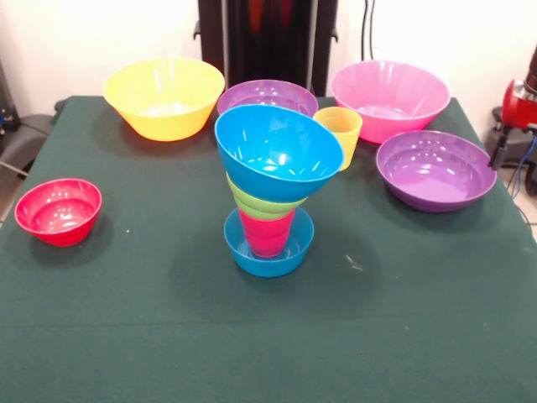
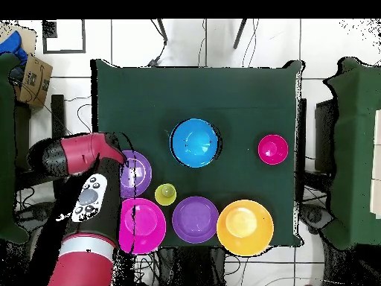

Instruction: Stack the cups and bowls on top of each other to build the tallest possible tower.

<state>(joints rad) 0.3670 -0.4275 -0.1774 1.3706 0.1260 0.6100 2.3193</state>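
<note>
The tower (image 1: 269, 197) has four pieces: small blue bowl, red cup, green bowl, tilted medium blue bowl. It stands mid-desk. Six pieces wait, like the yellow cup (image 1: 340, 134). The arm's (image 2: 82, 160) fingers are by a purple bowl's rim, but I cannot tell whether they are open or holding anything.

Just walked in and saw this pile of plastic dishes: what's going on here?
A tower is being built mid-table: small blue bowl as base, red cup, lime green bowl, and a medium blue bowl tilted on top. The robot arm is reaching in to the purple bowl at the table's side; I cannot tell whether it is holding anything. The yellow cup and other bowls wait unstacked.
</note>
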